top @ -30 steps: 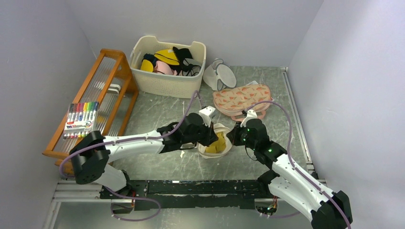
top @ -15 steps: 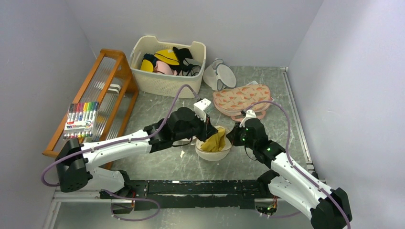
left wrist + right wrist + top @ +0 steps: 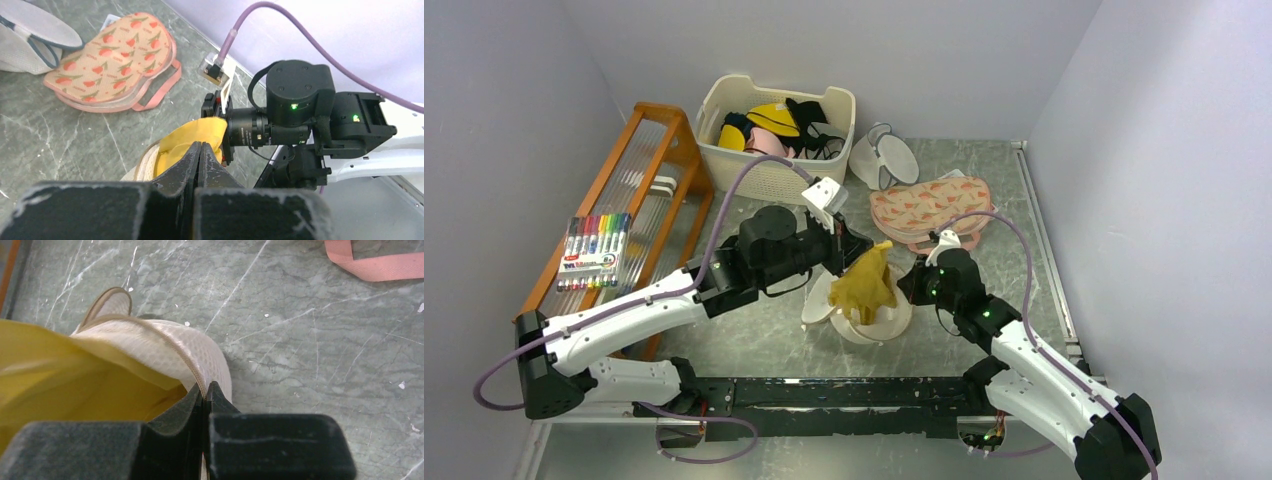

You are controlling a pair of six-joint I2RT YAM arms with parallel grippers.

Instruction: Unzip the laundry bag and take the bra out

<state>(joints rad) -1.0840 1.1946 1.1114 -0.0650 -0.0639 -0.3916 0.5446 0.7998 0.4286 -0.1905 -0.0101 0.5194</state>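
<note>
The round white mesh laundry bag [image 3: 871, 322] lies open on the table centre, its lid [image 3: 818, 299] flapped to the left. A yellow bra [image 3: 865, 280] hangs half out of it. My left gripper [image 3: 856, 250] is shut on the bra's top and holds it above the bag; in the left wrist view the yellow bra [image 3: 197, 139] sits at my closed left gripper [image 3: 200, 147]. My right gripper [image 3: 911, 285] is shut on the bag's cream zip rim [image 3: 187, 362] at its right side, with the yellow bra [image 3: 60, 375] beside the right gripper [image 3: 205, 388].
A flat pink pouch [image 3: 929, 207] with orange-red fruits lies behind the bag. A plain mesh bag [image 3: 882, 156] sits at the back. A cream basket [image 3: 774, 172] of clothes stands back left. A wooden rack [image 3: 634, 190] with a marker pack [image 3: 594, 250] stands at the left.
My left gripper has risen and moved back-left, pulling the yellow bra up out of the bag. The lid has stayed open to the left. My right gripper has kept hold of the rim.
</note>
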